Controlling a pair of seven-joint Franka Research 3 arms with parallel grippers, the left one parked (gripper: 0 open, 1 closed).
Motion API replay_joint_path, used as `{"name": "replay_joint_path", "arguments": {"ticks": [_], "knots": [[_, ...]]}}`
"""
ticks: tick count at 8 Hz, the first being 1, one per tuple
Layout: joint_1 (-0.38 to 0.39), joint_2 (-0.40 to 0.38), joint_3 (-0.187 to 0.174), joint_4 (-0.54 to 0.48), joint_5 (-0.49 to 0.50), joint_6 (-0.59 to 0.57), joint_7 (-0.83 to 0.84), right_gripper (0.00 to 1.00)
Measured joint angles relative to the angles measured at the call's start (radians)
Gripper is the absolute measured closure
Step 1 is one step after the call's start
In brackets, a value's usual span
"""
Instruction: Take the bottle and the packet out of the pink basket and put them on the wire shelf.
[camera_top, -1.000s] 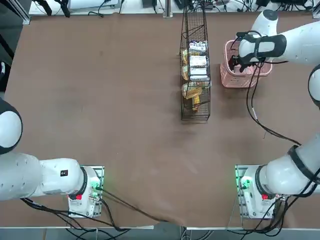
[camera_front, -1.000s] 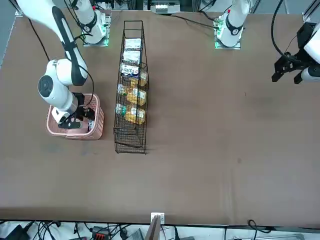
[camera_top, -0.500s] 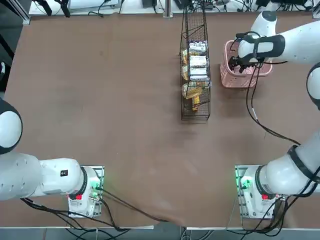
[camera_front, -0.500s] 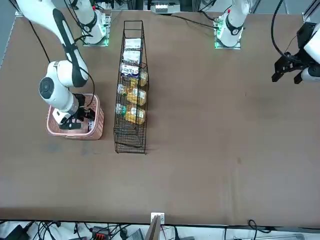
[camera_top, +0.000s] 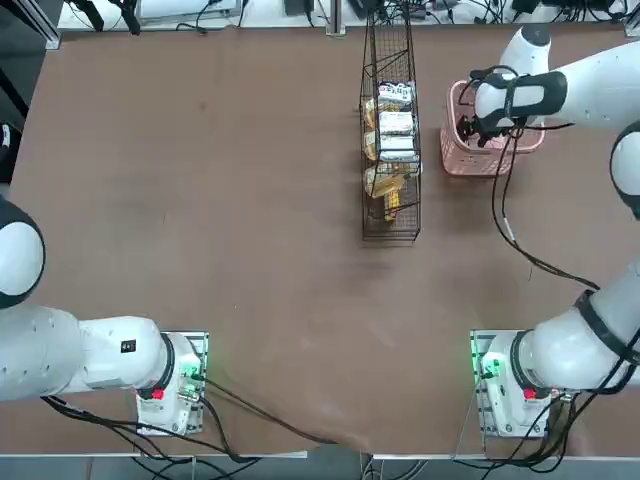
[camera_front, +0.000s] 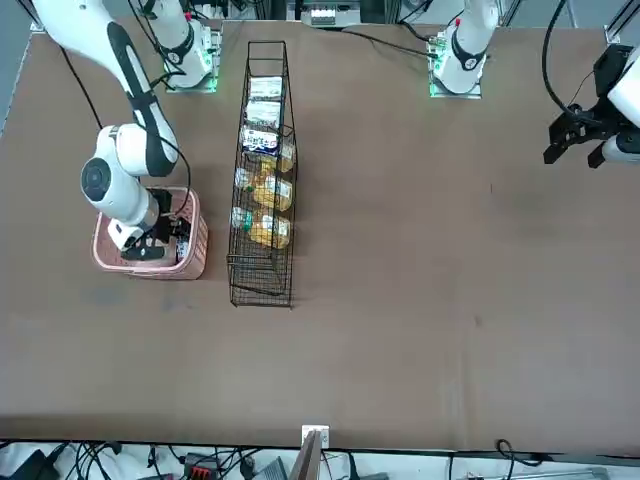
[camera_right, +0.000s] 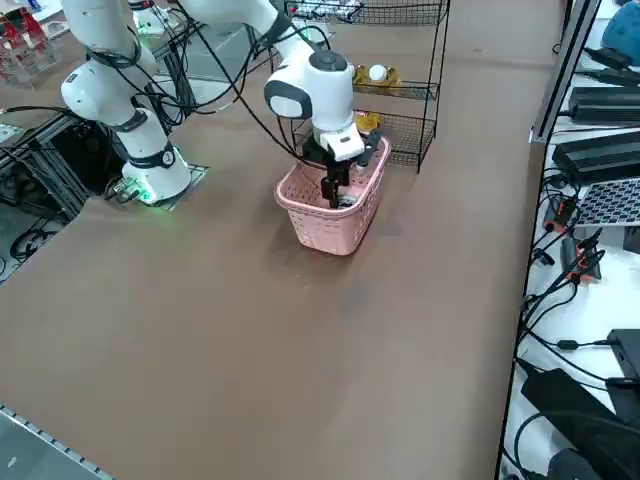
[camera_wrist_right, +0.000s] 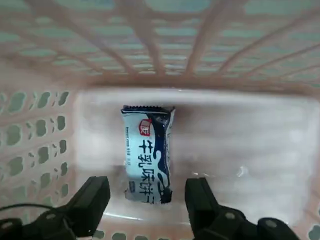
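Wrist view alone shows packet (camera_wrist_right: 147, 153) between spread, empty right hand (camera_wrist_right: 149, 200) fingers

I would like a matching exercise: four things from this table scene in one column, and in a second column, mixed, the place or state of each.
Things:
1. packet
2. pink basket
3. wire shelf
4. right hand

Places or states:
a. long black rack stocked with white and yellow packets
b. open, lowered into the basket
c. lies flat on the basket floor
d. stands on the table beside the rack

Pairs: 1-c, 2-d, 3-a, 4-b
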Motion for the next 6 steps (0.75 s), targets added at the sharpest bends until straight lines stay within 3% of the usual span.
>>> {"name": "replay_joint_path", "arguments": {"ticks": [6], "knots": [[0.0,0.036,0.0,0.001,0.0,0.022,-0.014,0.07]]}}
